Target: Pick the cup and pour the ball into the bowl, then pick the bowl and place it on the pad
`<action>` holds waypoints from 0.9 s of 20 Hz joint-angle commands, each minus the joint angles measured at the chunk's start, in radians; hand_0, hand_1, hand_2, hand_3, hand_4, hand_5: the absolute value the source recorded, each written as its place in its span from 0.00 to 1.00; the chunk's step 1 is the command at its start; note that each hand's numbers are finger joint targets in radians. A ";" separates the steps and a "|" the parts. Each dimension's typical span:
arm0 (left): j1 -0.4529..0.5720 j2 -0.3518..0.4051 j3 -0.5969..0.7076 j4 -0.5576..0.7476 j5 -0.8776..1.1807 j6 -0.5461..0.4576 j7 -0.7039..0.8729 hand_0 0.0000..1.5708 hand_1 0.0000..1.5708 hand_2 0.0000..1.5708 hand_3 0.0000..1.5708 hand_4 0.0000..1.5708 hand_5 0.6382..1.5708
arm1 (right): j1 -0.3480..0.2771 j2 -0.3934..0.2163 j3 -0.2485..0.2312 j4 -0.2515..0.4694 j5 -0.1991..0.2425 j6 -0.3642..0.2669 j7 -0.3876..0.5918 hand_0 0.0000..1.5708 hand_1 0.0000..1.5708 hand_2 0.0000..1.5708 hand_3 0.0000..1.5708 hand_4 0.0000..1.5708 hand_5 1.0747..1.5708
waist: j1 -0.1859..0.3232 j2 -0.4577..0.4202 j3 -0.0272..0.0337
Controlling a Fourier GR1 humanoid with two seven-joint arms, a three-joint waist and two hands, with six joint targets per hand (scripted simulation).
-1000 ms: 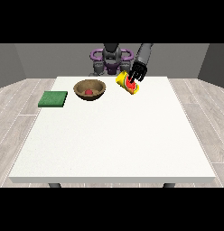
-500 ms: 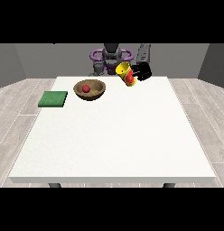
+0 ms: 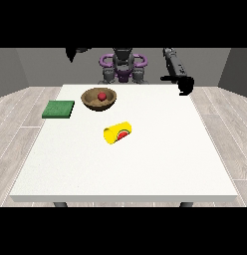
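The yellow cup (image 3: 118, 133) with a watermelon print lies on its side on the white table (image 3: 145, 169), its mouth turned to the view's left, and no hand touches it. Behind it stands the brown bowl (image 3: 90, 102) with the red ball (image 3: 101, 95) inside. To the bowl's left the green pad (image 3: 59, 109) lies flat. The hand at the view's right (image 3: 185, 84) hangs near the table's far right corner, holding nothing, its thumb sticking out. The hand at the view's left (image 3: 75, 51) is raised high behind the table's far left corner, only partly in view.
The robot's torso (image 3: 123, 67) stands behind the table's far edge, just behind the bowl. Grey plank floor surrounds the table on all sides.
The cup has left the hand at the view's right and now lies on the table in front of the bowl. That hand has swung out to the right. The ball stays in the bowl.
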 commanded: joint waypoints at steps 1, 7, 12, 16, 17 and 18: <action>-0.039 0.134 0.028 0.028 0.060 -0.182 0.039 0.00 0.00 0.00 0.00 0.00 0.97 | -0.033 0.029 0.013 0.024 0.081 -0.071 -0.005 0.00 0.00 0.00 0.00 0.31 0.99 | 0.042 0.045 0.0052; -0.177 0.307 0.050 0.009 0.075 -0.200 0.188 0.00 0.00 0.00 0.00 0.00 0.94 | -0.030 0.065 0.006 0.221 0.063 -0.033 -0.128 0.00 0.00 0.00 0.00 0.29 0.99 | 0.035 0.075 0.0070; -0.242 0.381 0.027 -0.036 0.066 -0.212 0.291 0.00 0.00 0.00 0.00 0.00 0.95 | -0.067 0.072 -0.057 0.471 0.022 0.027 -0.313 0.00 0.00 0.00 0.00 0.26 1.00 | 0.053 0.122 0.0083; -0.261 0.440 0.048 -0.026 0.073 -0.207 0.326 0.00 0.00 0.00 0.00 0.00 0.96 | -0.081 0.068 -0.076 0.593 0.008 0.068 -0.388 0.00 0.00 0.00 0.00 0.22 1.00 | 0.026 0.119 0.0072; -0.280 0.432 0.037 -0.048 0.072 -0.182 0.364 0.00 0.00 0.00 0.00 0.00 0.97 | -0.105 0.038 -0.104 0.648 -0.005 0.096 -0.404 0.00 0.00 0.00 0.00 0.21 1.00 | 0.024 0.097 0.0076; -0.257 0.415 0.013 -0.064 0.061 -0.206 0.343 0.00 0.00 0.00 0.00 0.00 0.97 | -0.145 0.021 -0.125 0.689 -0.007 0.076 -0.369 0.00 0.00 0.00 0.00 0.20 1.00 | 0.045 0.090 0.0071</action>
